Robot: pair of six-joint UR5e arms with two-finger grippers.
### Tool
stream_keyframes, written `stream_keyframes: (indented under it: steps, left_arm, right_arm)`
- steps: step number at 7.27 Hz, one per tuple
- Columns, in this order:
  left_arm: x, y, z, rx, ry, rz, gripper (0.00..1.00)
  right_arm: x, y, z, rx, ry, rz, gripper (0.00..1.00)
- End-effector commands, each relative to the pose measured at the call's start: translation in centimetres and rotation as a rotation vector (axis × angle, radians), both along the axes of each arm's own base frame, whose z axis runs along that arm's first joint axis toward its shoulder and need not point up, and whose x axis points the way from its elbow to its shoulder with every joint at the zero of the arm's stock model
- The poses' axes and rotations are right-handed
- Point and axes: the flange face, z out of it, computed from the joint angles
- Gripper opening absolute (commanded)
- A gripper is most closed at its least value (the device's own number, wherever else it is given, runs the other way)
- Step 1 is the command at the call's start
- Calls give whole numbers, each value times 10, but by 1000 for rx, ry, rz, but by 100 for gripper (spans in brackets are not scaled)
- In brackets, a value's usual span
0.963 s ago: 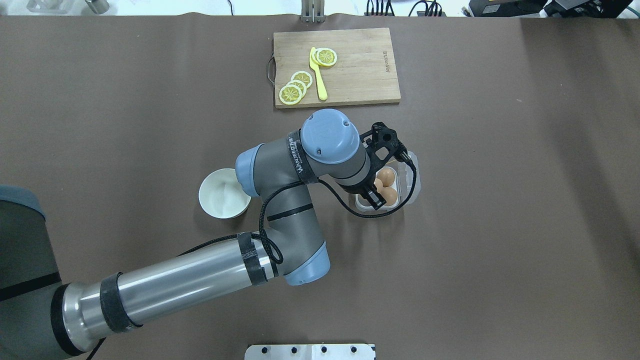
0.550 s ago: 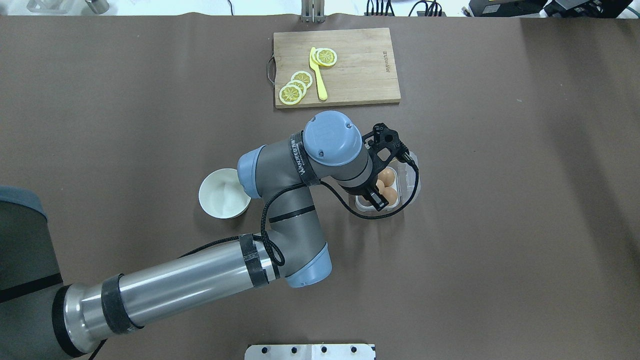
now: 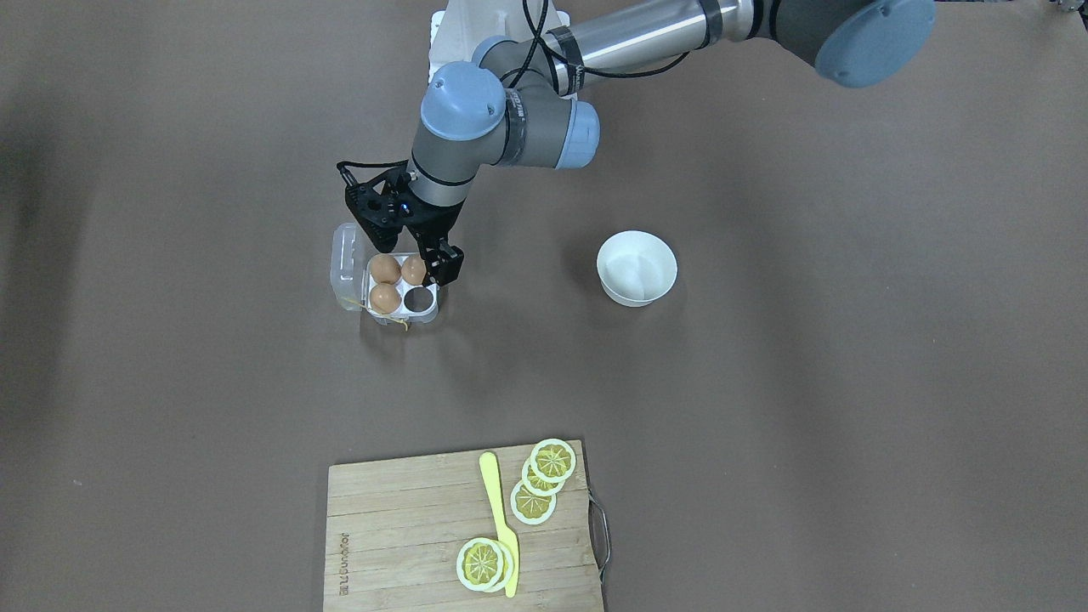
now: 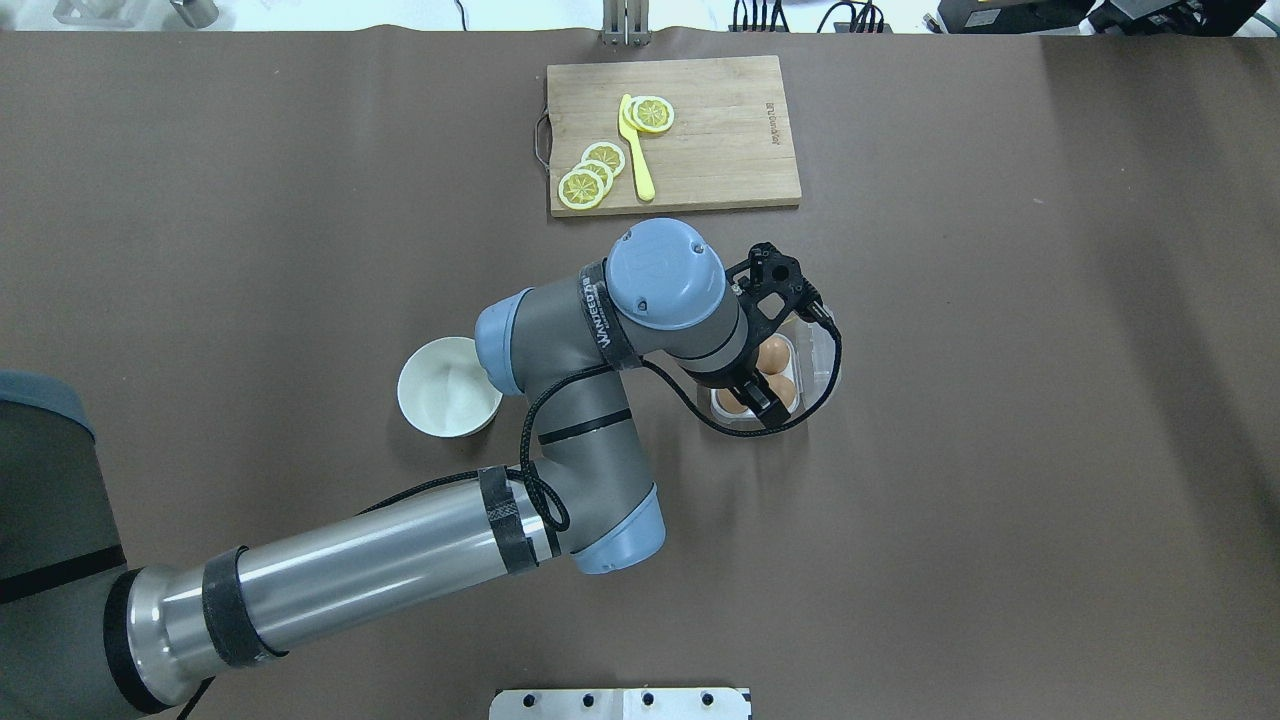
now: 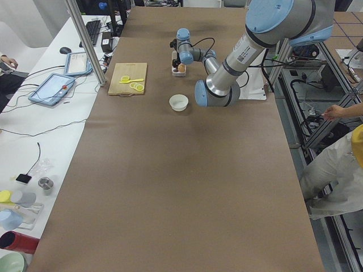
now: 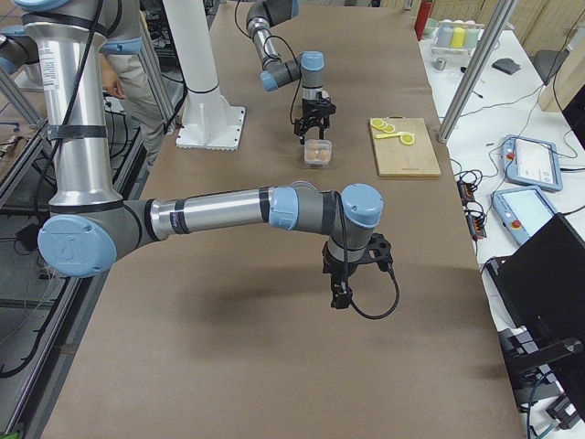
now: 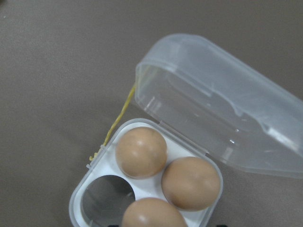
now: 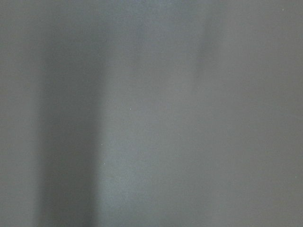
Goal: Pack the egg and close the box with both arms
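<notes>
Desk: brown desk (image 4: 1000, 450) is carrying everything.
Left fingers: left fingers (image 3: 447, 265) are pointing down over the box (image 3: 433, 309), and one is reaching just beside the egg. They are standing wide open and are not gripping.
Egg: egg (image 3: 413, 270) is sitting in the box cell directly under the left fingers.
Other eggs: second egg (image 3: 385, 269) and third egg (image 3: 385, 297) are filling the two cells just beside the fingers, toward the lid.
Empty cell: empty cell (image 3: 418, 298) is lying just beyond the fingers, away from the robot.
Lid: clear lid (image 7: 222, 113) is standing open across the eggs from the fingers, and a yellow string (image 7: 118, 120) is trailing off the box.
Right fingers: right fingers (image 6: 338, 294) are hanging above bare desk, well apart from the box. I cannot tell their spread.
Bowl: white bowl (image 4: 440, 395) is standing well apart from the left fingers.
Board: wooden cutting board (image 4: 720, 150) is lying well beyond the left fingers, bearing lemon slices (image 4: 590, 175) and a yellow knife (image 4: 637, 150).
</notes>
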Motion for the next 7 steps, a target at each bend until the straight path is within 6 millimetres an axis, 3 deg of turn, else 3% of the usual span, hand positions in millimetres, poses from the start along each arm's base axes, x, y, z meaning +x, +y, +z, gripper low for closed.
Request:
stream_keyframes:
  steps: [1,3,6,7]
  left_arm:
    - [-30,-30,-6,0,9,-44,97]
    - [-99,-84,1,-89,2,-7,97]
    - [-236,-147,92,-115,-17,-21,97]
    - [-276,-172,105,-141,-20,-56,97]
  right_arm:
    - [-6,-4,-4,7,1,-11,100]
    - [-10,-7,-8,18,3,-19,100]
    - [-21,-10,-25,60,-31,-36,100]
    - [-29,-12,-28,82,-40,-47,100]
